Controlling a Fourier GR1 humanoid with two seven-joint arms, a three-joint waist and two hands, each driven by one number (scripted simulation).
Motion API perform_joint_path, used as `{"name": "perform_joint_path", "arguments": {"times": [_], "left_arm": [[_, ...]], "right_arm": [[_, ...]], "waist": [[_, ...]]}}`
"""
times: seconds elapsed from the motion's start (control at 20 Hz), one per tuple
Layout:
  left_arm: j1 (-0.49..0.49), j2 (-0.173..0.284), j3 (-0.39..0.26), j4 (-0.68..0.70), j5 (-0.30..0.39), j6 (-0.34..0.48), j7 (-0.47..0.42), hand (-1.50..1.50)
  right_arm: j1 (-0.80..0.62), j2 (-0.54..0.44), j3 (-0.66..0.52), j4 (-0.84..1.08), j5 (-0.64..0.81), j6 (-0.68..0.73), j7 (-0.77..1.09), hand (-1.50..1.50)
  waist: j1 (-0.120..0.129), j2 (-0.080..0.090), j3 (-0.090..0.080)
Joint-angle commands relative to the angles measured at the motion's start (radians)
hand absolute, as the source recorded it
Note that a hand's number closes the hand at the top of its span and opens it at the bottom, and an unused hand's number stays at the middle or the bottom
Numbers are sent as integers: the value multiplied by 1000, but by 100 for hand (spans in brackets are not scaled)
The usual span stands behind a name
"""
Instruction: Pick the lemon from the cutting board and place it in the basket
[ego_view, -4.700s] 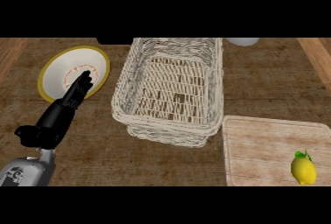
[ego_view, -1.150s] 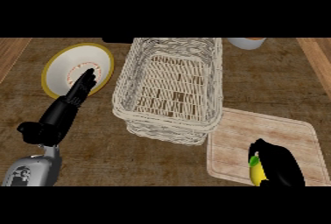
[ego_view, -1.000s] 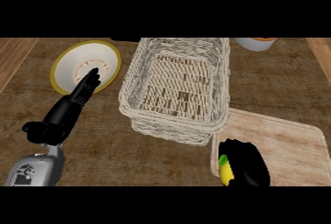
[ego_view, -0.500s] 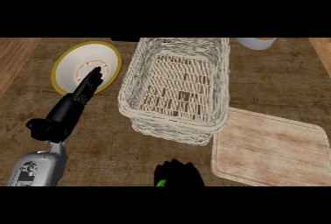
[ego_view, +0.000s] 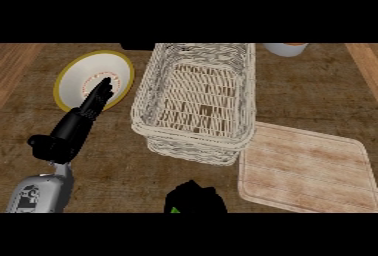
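Curling around the lemon (ego_view: 175, 210), of which only a small green-yellow sliver shows, the black right hand (ego_view: 194, 198) sits at the lower edge, just below the pale woven wicker basket (ego_view: 193, 131) and left of the bare light wooden cutting board (ego_view: 304, 168). The left hand (ego_view: 94, 101), fingers straight, rests over the yellow-rimmed white plate (ego_view: 70, 83).

A pale wicker basket (ego_view: 196, 102) stands empty beside the bare, light wooden cutting board (ego_view: 304, 168).
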Motion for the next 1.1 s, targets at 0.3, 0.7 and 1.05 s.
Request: {"name": "perform_joint_path", "arguments": {"times": [0.3, 0.7, 1.05], "left_arm": [[10, -12, -3, -6, -2, 10, 4, 0], [-13, -14, -3, 15, -1, 5, -8, 0], [4, -6, -9, 2, -7, -5, -11, 0]], "right_arm": [[-195, 110, 22, -146, 85, 56, 377, 150], [-482, 113, -176, -86, 46, 100, 551, 150], [-726, 114, -372, 49, 30, 84, 633, 150]], "waist": [[-21, -6, -4], [2, 6, -4], [20, 7, -3]]}}
